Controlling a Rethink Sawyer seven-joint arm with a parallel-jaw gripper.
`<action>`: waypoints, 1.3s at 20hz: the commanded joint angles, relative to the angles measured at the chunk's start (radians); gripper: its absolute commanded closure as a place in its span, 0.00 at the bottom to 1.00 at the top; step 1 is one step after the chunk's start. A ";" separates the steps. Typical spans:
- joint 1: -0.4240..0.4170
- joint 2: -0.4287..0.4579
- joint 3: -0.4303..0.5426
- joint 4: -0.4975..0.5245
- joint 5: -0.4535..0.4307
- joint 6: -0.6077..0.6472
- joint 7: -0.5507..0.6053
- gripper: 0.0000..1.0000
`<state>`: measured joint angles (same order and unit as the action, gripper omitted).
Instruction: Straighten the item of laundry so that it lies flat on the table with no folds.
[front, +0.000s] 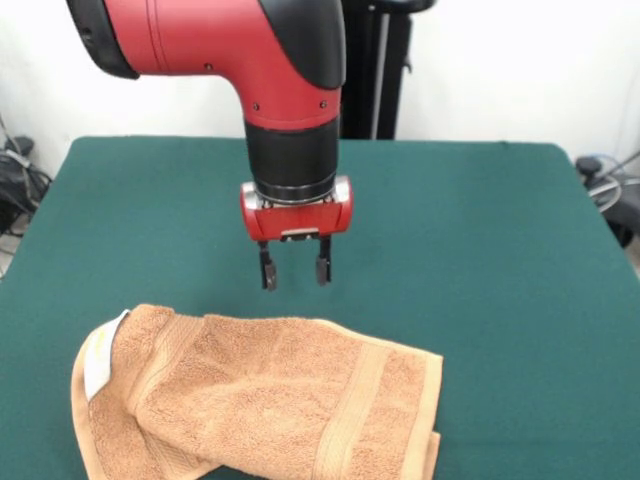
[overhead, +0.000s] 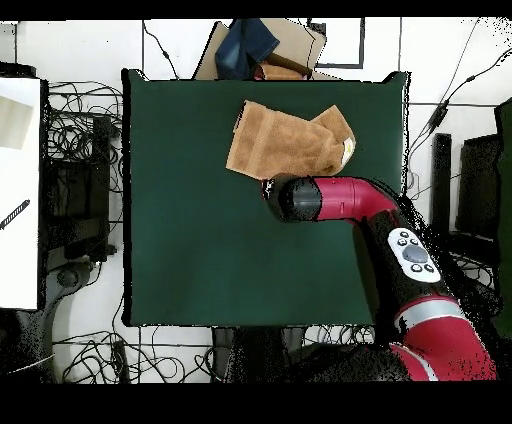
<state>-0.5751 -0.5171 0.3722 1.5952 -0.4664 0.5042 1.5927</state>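
Note:
The orange-tan towel (front: 255, 395) lies rumpled on the green table (front: 480, 260) near the front edge, its left end folded over with a white-yellow tag (front: 98, 362) showing and a woven band near its right end. My gripper (front: 295, 269) hangs open just above the table, a little beyond the towel's far edge, with nothing between its fingers. In the overhead view the towel (overhead: 285, 140) sits near the top edge of the table (overhead: 200, 230) with one corner folded at the right, and the arm's wrist (overhead: 295, 198) covers the gripper.
Cables and black equipment surround the table on the floor. A cardboard box with blue cloth (overhead: 262, 48) stands beyond the table's edge nearest the towel. The red arm (overhead: 400, 240) reaches in over the table's right side in the overhead view.

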 joint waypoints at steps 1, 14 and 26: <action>0.040 0.052 0.019 -0.054 -0.037 0.001 0.005 0.00; 0.123 0.130 -0.051 -0.178 -0.058 -0.052 0.076 0.00; 0.175 0.245 -0.109 -0.321 -0.019 -0.048 0.138 0.00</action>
<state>-0.4198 -0.3563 0.3329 1.3745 -0.4664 0.5042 1.5927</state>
